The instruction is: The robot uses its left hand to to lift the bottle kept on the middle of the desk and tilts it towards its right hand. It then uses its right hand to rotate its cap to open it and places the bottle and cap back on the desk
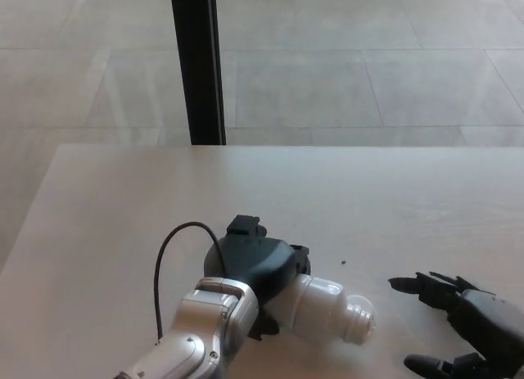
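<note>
My left hand [255,268] is shut on the white bottle [323,309] low in the head view. The bottle is tilted right, with its open threaded neck [361,322] pointing at my right hand just above the desk. A pale round shape right behind the neck looks like the white cap [363,304] lying on the desk, partly hidden by the neck. My right hand [463,334] is open at the lower right edge, with its fingers spread and nothing in it, a short way right of the neck.
The light wooden desk [123,215] fills the lower half of the view. A black cable [168,256] loops off my left wrist. A black post [196,64] stands behind the desk's far edge on the tiled floor. A tiny dark speck [343,262] lies mid-desk.
</note>
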{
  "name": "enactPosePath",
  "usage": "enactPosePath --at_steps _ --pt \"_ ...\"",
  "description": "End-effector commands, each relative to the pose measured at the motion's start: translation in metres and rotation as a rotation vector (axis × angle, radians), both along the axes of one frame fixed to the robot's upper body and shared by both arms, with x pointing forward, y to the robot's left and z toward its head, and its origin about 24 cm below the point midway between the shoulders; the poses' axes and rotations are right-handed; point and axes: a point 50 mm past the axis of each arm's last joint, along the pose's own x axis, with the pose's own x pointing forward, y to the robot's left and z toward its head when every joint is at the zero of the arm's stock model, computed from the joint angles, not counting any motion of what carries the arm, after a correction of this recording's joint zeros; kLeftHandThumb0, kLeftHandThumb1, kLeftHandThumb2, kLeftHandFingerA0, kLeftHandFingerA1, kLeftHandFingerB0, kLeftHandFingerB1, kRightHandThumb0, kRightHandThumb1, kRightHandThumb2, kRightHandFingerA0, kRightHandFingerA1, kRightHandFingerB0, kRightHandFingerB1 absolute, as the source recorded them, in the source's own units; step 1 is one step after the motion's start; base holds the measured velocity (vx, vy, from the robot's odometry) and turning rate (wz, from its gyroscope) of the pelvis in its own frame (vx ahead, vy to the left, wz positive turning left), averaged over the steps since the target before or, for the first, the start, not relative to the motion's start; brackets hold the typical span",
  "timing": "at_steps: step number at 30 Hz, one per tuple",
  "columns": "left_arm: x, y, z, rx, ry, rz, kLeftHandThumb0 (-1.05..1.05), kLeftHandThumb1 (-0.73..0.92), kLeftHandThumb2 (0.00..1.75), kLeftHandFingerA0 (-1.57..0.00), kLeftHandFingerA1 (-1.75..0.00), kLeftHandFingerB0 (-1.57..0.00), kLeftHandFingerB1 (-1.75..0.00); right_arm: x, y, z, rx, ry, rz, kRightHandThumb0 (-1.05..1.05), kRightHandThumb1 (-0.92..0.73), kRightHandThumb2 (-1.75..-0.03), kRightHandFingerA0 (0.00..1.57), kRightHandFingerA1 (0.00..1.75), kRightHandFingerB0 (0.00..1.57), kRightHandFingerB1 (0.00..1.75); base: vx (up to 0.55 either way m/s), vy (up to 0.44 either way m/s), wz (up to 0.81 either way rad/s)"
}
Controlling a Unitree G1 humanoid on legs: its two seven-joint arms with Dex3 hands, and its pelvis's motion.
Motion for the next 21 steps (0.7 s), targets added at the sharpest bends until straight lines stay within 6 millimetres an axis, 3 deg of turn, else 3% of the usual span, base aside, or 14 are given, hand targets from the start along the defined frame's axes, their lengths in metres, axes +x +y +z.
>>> enactPosePath --at_steps 1,3,4,5,6,7,8,10,11,15,18,21 --pt "0.004 0.030 -0.009 0.418 0.356 0.148 -0.49 0.50 0.55 -0.46 -0.61 -0.49 -0.49 0.000 -0.027 -0.008 -0.297 0.138 -0.043 -0.75 -0.53 -0.81 0.00 0.12 0.14 0.43 0.00 0.000 0.00" --pt "0.003 0.031 -0.007 0.422 0.364 0.145 -0.52 0.49 0.55 -0.40 -0.68 -0.40 -0.45 0.000 -0.027 -0.007 -0.288 0.126 -0.044 -0.74 -0.52 -0.81 0.00 0.13 0.14 0.43 0.00 0.000 0.00" --pt "0.002 0.031 -0.007 0.416 0.387 0.160 -0.56 0.36 0.78 -0.30 -0.63 -0.24 -0.49 0.000 -0.028 -0.007 -0.282 0.118 -0.045 -0.72 -0.52 -0.81 0.00 0.13 0.14 0.44 0.00 0.000 0.00" --pt "0.002 0.032 -0.007 0.411 0.418 0.166 -0.35 0.24 0.86 -0.06 -0.55 0.00 -0.49 0.000 -0.029 -0.006 -0.261 0.091 -0.048 -0.67 -0.51 -0.84 0.00 0.22 0.15 0.46 0.00 0.000 0.00" --pt "0.002 0.033 -0.007 0.412 0.431 0.166 -0.35 0.24 0.86 -0.06 -0.55 0.00 -0.49 0.000 -0.029 -0.006 -0.257 0.092 -0.052 -0.67 -0.51 -0.84 0.00 0.22 0.15 0.46 0.00 0.000 0.00" --pt "0.003 0.033 -0.007 0.412 0.444 0.168 -0.65 0.38 0.78 -0.02 -0.34 -0.04 -0.29 0.000 -0.029 -0.006 -0.256 0.092 -0.053 -0.63 -0.52 -0.86 0.00 0.25 0.14 0.47 0.00 0.000 0.00" --pt "0.005 0.036 -0.005 0.377 0.487 0.173 -0.71 0.39 0.82 0.00 -0.24 0.00 -0.10 0.000 -0.030 -0.003 -0.252 0.082 -0.060 -0.68 -0.50 -0.83 0.00 0.18 0.13 0.45 0.00 0.000 0.00" --pt "0.007 0.039 -0.001 0.349 0.523 0.182 -0.75 0.40 0.86 0.00 -0.21 0.00 -0.06 0.001 -0.031 -0.001 -0.248 0.070 -0.068 -0.69 -0.50 -0.83 0.00 0.19 0.13 0.46 0.00 0.000 0.00" --pt "0.010 0.042 0.005 0.293 0.559 0.168 -0.95 0.49 0.56 0.00 0.00 0.00 0.00 0.001 -0.032 0.000 -0.242 0.056 -0.077 -0.65 -0.50 -0.84 0.00 0.21 0.14 0.47 0.00 0.000 0.00" --pt "0.012 0.054 0.022 0.160 0.582 0.078 -1.05 0.55 0.60 0.00 0.00 0.00 0.00 0.000 -0.037 0.005 -0.234 0.019 -0.100 -0.63 -0.48 -0.85 0.00 0.24 0.15 0.49 0.00 0.000 0.00" --pt "0.012 0.068 0.031 0.023 0.604 0.055 -1.05 0.55 0.61 0.00 0.00 0.00 0.00 0.000 -0.042 0.008 -0.222 0.009 -0.117 -0.73 -0.48 -0.80 0.00 0.12 0.14 0.45 0.00 0.000 0.00" --pt "0.013 0.076 0.036 -0.053 0.592 0.067 -1.05 0.57 0.62 0.00 0.00 0.00 0.00 0.000 -0.045 0.011 -0.208 0.005 -0.128 -0.75 -0.49 -0.80 0.00 0.11 0.14 0.43 0.00 0.000 0.00"
